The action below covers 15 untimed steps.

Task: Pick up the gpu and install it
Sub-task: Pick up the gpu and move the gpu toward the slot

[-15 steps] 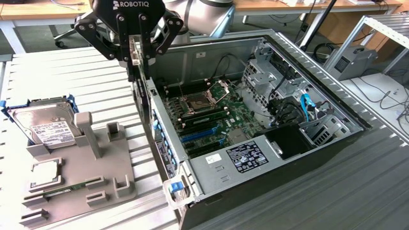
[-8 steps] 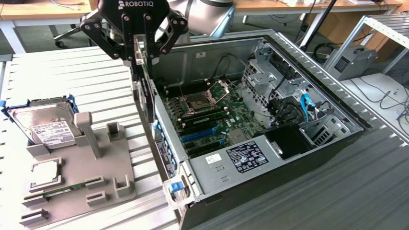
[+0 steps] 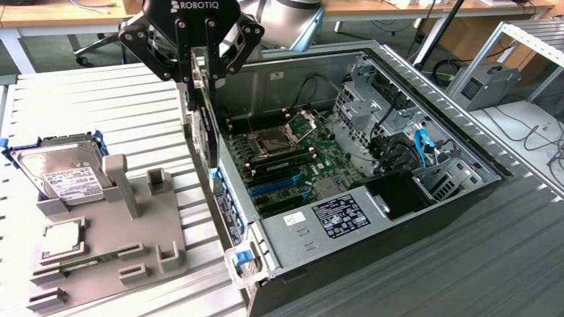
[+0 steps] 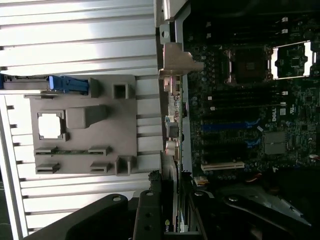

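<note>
Exterior view: the black Robotiq gripper (image 3: 195, 78) pinches the thin green-and-black gpu card (image 3: 208, 132), which hangs edge-on at the wall of the open grey metal computer case (image 3: 458, 132). Wrist view: the gpu sits between black fingers (image 4: 149, 220), seemingly over the case's edge.

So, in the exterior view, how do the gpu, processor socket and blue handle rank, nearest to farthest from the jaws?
1. gpu: gripped, at the case's edge.
2. processor socket: inside, on the motherboard.
3. blue handle: case's near corner.
</note>
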{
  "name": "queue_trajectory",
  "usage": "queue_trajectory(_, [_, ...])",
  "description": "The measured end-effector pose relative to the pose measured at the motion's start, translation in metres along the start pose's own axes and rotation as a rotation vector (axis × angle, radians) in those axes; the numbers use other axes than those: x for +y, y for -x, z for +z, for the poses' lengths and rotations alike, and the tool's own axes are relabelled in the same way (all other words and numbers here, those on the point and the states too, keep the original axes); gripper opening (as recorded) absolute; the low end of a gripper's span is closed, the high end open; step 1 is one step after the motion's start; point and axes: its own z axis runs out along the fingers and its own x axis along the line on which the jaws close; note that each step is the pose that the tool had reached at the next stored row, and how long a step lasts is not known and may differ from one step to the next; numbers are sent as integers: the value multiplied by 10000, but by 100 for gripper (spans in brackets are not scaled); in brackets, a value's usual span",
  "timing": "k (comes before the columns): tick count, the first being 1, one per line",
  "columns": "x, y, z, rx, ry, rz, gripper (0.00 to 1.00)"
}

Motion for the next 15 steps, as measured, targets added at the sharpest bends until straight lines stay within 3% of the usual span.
queue_trajectory(1, [1,8,0,0,0,1,26])
queue_trajectory(12, [61,811,12,0,0,1,26])
queue_trajectory(15, [68,907,14,0,1,0,26])
